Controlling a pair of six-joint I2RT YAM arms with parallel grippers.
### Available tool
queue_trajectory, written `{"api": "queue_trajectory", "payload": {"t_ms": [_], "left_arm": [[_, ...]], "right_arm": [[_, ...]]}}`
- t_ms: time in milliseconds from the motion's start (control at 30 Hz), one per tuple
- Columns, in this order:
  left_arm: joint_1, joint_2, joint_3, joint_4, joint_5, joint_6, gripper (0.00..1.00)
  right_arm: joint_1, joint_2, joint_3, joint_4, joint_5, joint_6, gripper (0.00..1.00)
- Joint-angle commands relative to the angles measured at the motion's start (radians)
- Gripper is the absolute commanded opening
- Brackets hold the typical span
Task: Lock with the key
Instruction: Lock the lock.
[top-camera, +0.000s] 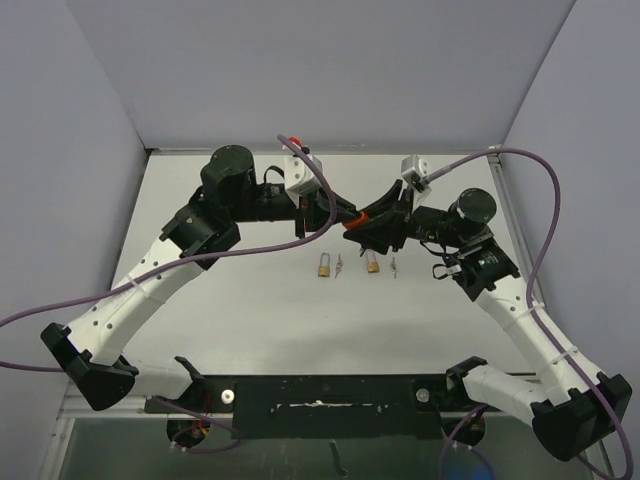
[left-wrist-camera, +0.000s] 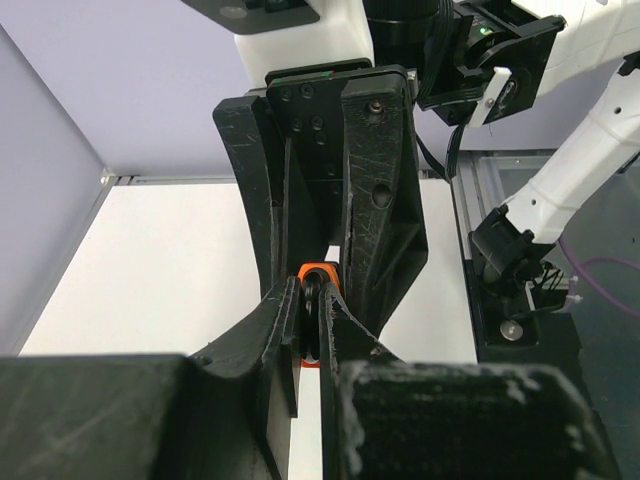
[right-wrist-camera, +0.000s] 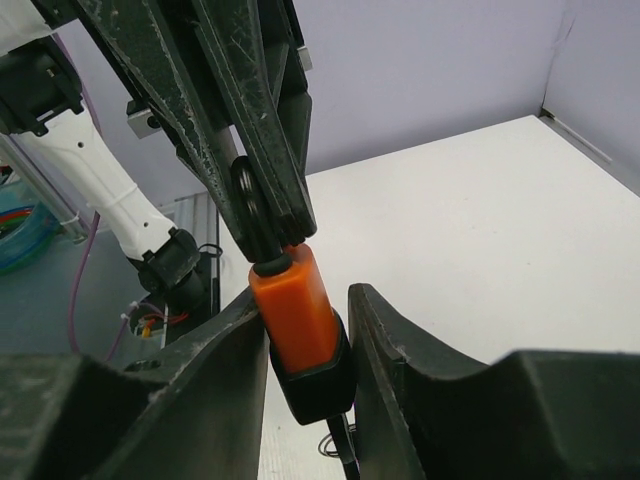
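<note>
An orange padlock (right-wrist-camera: 296, 310) with a black base cap hangs in mid-air between the two arms, seen as an orange spot (top-camera: 352, 221) in the top view. My left gripper (left-wrist-camera: 312, 292) is shut on its black shackle (right-wrist-camera: 248, 210), fingers pinching the loop from the side. My right gripper (right-wrist-camera: 308, 296) is shut on the lock's body, one finger against the orange side and the other against the black cap. A dark key (right-wrist-camera: 341, 441) with a wire ring sticks out under the cap, mostly hidden by the fingers.
On the white table (top-camera: 250, 300) below lie two small brass padlocks (top-camera: 325, 266) (top-camera: 372, 264), each with a loose key (top-camera: 338, 266) (top-camera: 394, 266) beside it. Purple cables loop over both arms. A black rail runs along the near edge.
</note>
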Motion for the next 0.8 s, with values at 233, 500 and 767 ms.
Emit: {"api": "queue_trajectory", "payload": {"t_ms": [233,500,767], "left_arm": [[-0.105,0.141,-0.241,-0.184,0.277,-0.108,0.0],[-0.098,0.164,-0.325,-0.114,0.315,-0.127,0.0],[-0.059,0.147,-0.443,0.016,0.397,-0.162,0.0]], "right_arm": [[0.016,0.004,0.227,0.498,0.215,0.125,0.0],[0.015,-0.012,0.251,0.536,0.234,0.155,0.0],[0.016,-0.06,0.23,0.694,0.234,0.223,0.0]]}}
